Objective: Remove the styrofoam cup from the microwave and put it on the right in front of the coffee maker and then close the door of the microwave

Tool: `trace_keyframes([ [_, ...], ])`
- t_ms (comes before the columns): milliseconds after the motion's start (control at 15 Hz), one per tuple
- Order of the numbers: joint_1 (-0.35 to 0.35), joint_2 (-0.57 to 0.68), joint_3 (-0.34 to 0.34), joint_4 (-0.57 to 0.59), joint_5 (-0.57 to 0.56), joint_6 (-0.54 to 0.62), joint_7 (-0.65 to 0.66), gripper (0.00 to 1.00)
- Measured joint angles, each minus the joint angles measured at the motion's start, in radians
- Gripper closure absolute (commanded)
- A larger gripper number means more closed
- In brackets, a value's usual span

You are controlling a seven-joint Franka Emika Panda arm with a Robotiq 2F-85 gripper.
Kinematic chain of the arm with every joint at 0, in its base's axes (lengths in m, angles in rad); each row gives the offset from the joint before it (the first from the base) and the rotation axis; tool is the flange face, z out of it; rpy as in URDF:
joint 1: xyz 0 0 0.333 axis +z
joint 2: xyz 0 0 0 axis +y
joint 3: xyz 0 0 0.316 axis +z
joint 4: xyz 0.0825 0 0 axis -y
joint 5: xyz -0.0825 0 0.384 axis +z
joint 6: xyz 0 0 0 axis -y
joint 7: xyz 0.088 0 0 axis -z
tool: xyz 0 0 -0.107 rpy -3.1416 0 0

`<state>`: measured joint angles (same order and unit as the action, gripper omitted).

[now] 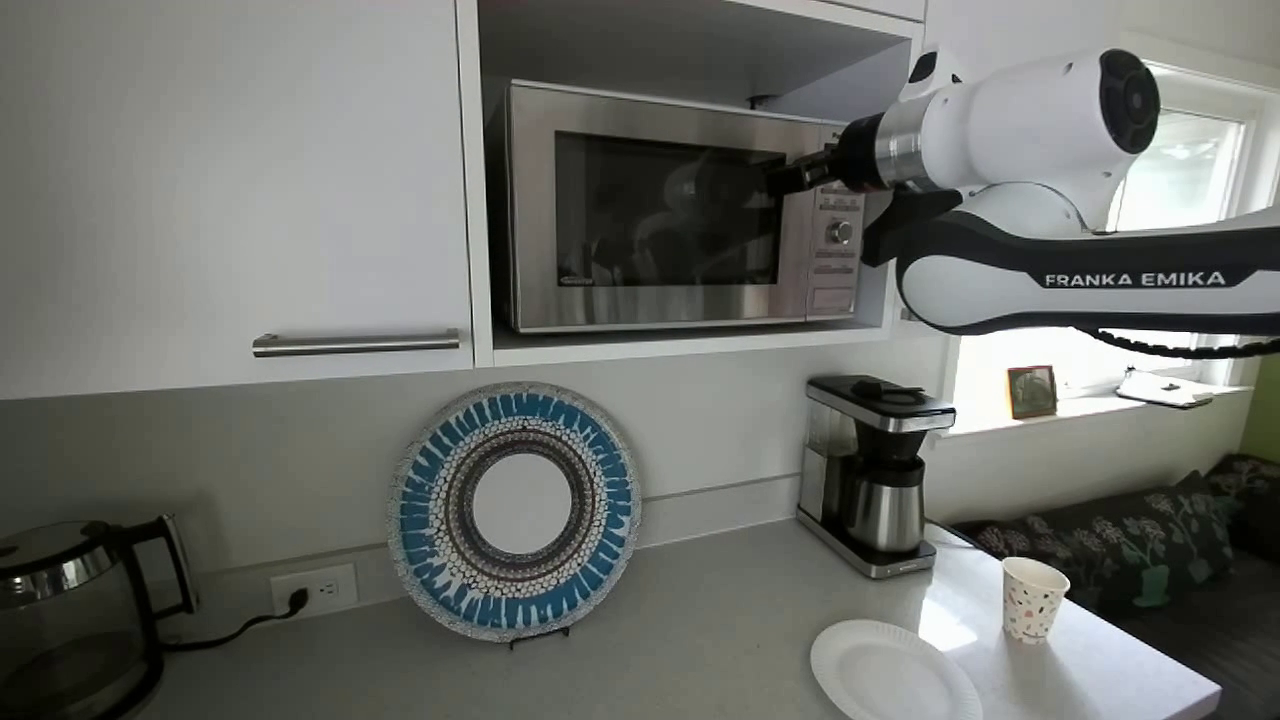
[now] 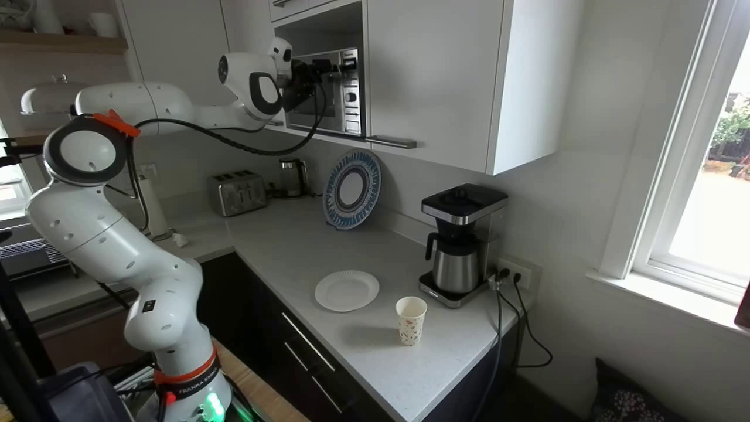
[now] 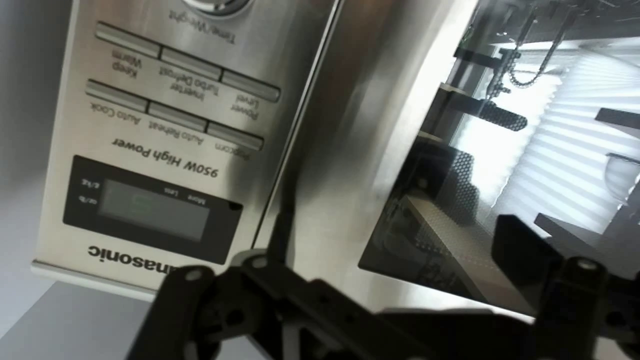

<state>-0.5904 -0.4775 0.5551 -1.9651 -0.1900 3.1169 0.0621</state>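
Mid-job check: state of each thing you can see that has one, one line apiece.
Gripper: open, holding nothing
Door of the microwave: shut
Microwave display: faint green character lit
Styrofoam cup: upright on the counter, contents unclear
Coffee maker: on or off unclear
Carafe: seated in the coffee maker
White plate: flat on the counter
Round patterned platter: propped on edge
Black plug: in the outlet
Cabinet door: shut

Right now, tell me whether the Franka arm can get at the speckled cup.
Probably yes: the speckled cup stands upright and uncovered, apart from the fluted white plate. The fingers look open and empty, but are up by the microwave door, so they would need lowering.
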Motion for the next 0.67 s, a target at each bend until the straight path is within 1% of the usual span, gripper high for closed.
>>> trace_keyframes([
  [333,0.000,0.000,0.000,0.000,0.000,0.000,0.000,0.00],
  [400,0.014,-0.005,-0.002,-0.008,0.031,-0.003,-0.010,0.00],
  [467,0.075,-0.015,-0.019,-0.036,0.090,-0.016,-0.049,0.00],
  [533,0.132,-0.029,-0.035,-0.063,0.126,-0.027,-0.073,0.00],
  [600,0.166,-0.046,-0.044,-0.083,0.143,-0.035,-0.081,0.00],
  [667,0.182,-0.063,-0.048,-0.098,0.150,-0.043,-0.081,0.00],
])
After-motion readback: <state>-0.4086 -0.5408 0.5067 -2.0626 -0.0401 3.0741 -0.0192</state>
